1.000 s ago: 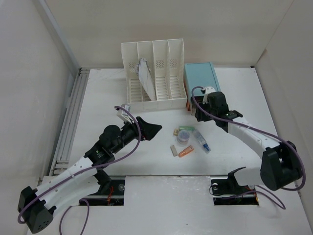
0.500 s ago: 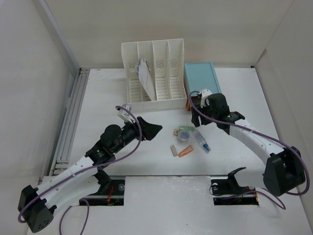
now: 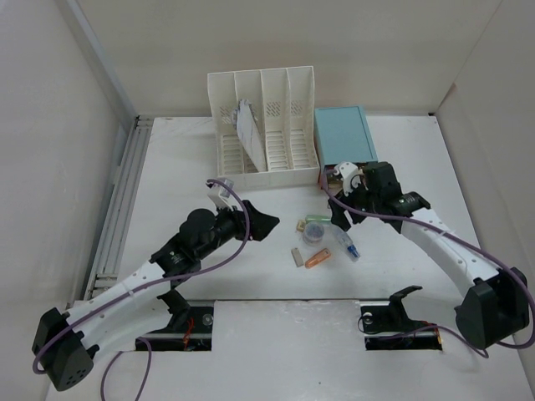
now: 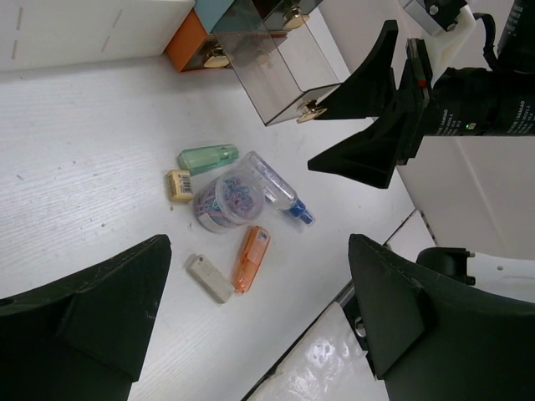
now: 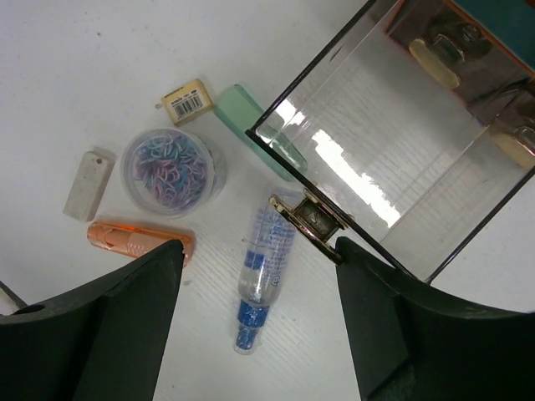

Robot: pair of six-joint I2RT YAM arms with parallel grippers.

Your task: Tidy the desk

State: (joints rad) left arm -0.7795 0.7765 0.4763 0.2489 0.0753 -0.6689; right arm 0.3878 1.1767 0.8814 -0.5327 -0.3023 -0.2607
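Rail: the grey rail (image 3: 117, 209) runs along the left edge of the desk.
Desk: the desk (image 3: 184, 175), a flat white top enclosed by white walls, fills the middle of the top view; everything below stands or lies on it.
Left claw: the left gripper (image 3: 261, 224) hangs over the desk just left of the small things, its fingers spread wide with nothing between them.
File rack: the white file rack (image 3: 263, 125) stands upright at the far side, with paper (image 3: 248, 125) leaning in one of its left slots.
Small things: a loose cluster lies on the desk between the two claws.
- eraser (image 4: 178, 185): tan with a barcode label, beside the tub.
- green piece (image 4: 208, 157): flat, pale green, at the far side of the tub.
- tub (image 4: 224, 200): round and clear, full of coloured paper clips.
- white block (image 4: 210, 278): near the orange piece, on the near side.
- orange piece (image 4: 251, 257): slim, just near of the tub.
- bottle (image 4: 276, 188): clear with a blue tip, lying flat to the right of the tub.
Right claw: the right gripper (image 3: 339, 214) hovers above the bottle and the brass knob (image 5: 313, 217), jaws apart and gripping nothing.
Clear drawer: the clear drawer (image 5: 401, 167) is pulled out toward the cluster.
Drawer box: the light-blue drawer box (image 3: 344, 134) stands right of the file rack, close beside it.
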